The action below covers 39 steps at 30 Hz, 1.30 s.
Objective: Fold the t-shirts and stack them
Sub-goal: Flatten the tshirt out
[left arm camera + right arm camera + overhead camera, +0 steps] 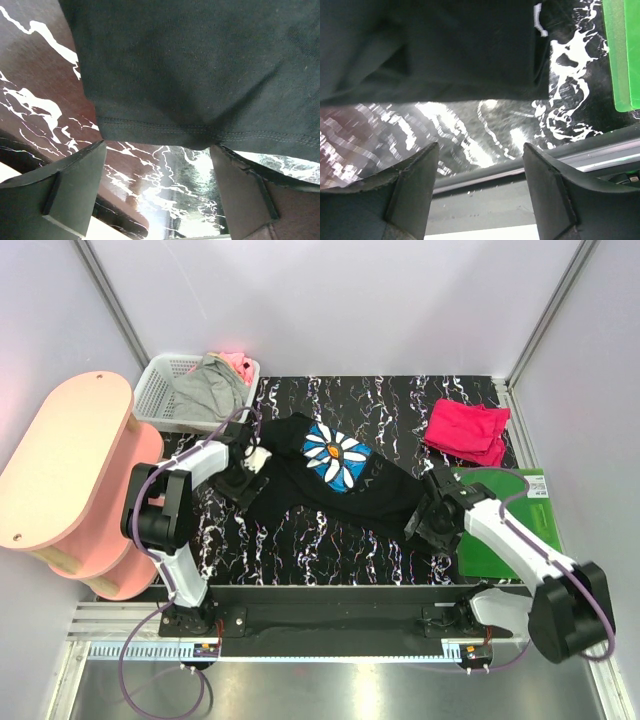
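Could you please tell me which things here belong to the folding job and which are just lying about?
Job: black daisy t-shirt, crimson-pink t-shirt.
Lying about: green board, white basket, pink shelf.

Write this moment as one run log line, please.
black t-shirt: unfolded, centre; left hand: open, at its hem; right hand: open, empty; pink t-shirt: far right, untouched

Black t-shirt [300, 485]: both ends hidden under the left arm [205, 458] and right arm [500, 532]; cut off in both wrist views. Pink cloth [238, 362] in basket [155, 390]: mostly buried under grey cloth [210, 388].
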Tool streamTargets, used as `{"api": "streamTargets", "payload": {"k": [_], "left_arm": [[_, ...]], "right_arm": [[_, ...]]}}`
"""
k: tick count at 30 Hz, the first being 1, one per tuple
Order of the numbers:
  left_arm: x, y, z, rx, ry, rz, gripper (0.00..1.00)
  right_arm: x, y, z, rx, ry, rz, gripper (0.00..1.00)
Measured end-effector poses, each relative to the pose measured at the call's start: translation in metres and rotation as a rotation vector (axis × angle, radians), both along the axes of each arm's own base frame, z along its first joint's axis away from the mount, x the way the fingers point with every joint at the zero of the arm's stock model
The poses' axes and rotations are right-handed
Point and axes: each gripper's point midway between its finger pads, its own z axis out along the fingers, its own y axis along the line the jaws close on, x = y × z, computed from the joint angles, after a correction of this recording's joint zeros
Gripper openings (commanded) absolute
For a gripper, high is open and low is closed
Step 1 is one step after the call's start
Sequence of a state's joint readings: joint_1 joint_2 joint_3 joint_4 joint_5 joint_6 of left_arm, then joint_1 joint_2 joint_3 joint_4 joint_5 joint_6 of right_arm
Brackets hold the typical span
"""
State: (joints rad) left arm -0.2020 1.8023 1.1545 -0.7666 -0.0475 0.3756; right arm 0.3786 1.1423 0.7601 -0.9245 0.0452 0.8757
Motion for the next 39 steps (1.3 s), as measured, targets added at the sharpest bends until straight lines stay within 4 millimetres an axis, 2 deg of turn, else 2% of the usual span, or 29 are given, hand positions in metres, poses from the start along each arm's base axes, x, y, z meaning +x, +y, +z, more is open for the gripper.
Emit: {"api": "streamTargets", "payload": {"k": [5, 12, 13, 19, 22, 25, 27, 29, 30, 33, 39], "left_arm": [[0.001, -0.001, 0.0, -0.015, -0.001, 0.014, 0.66], [0.002, 0.002, 0.0, -0.022, -0.002, 0.018, 0.4], [0.002, 0.002, 0.0, -0.022, -0.002, 0.019, 0.31], [0.003, 0.01, -0.001, -0.026, -0.001, 0.027, 0.06], [0.002, 0.012, -0.002, -0.031, 0.004, 0.03, 0.0], [-0.001, 0.015, -0.004, -0.036, 0.012, 0.032, 0.0], [-0.001, 0.016, -0.004, -0.038, 0.012, 0.032, 0.03], [-0.003, 0.017, -0.002, -0.04, 0.012, 0.031, 0.24], [-0.002, 0.017, -0.002, -0.041, 0.009, 0.028, 0.46], [-0.001, 0.017, 0.002, -0.049, -0.003, 0.028, 0.63], [-0.005, 0.015, 0.007, -0.068, -0.012, 0.03, 0.67]], "right_arm": [[0.0, -0.005, -0.025, -0.057, 0.079, -0.036, 0.79], [-0.001, -0.016, -0.035, -0.115, 0.083, -0.072, 0.8], [-0.001, -0.017, -0.036, -0.122, 0.084, -0.078, 0.79], [-0.001, -0.022, -0.048, -0.159, 0.109, -0.094, 0.69], [0.001, -0.022, -0.057, -0.17, 0.131, -0.095, 0.66], [0.007, -0.018, -0.057, -0.166, 0.132, -0.098, 0.49], [0.011, -0.016, -0.058, -0.161, 0.124, -0.096, 0.42], [0.014, -0.015, -0.058, -0.155, 0.111, -0.099, 0.42], [0.016, -0.015, -0.058, -0.153, 0.107, -0.097, 0.42], [0.016, -0.015, -0.058, -0.153, 0.106, -0.095, 0.43], [0.016, -0.015, -0.058, -0.152, 0.104, -0.092, 0.43]]}}
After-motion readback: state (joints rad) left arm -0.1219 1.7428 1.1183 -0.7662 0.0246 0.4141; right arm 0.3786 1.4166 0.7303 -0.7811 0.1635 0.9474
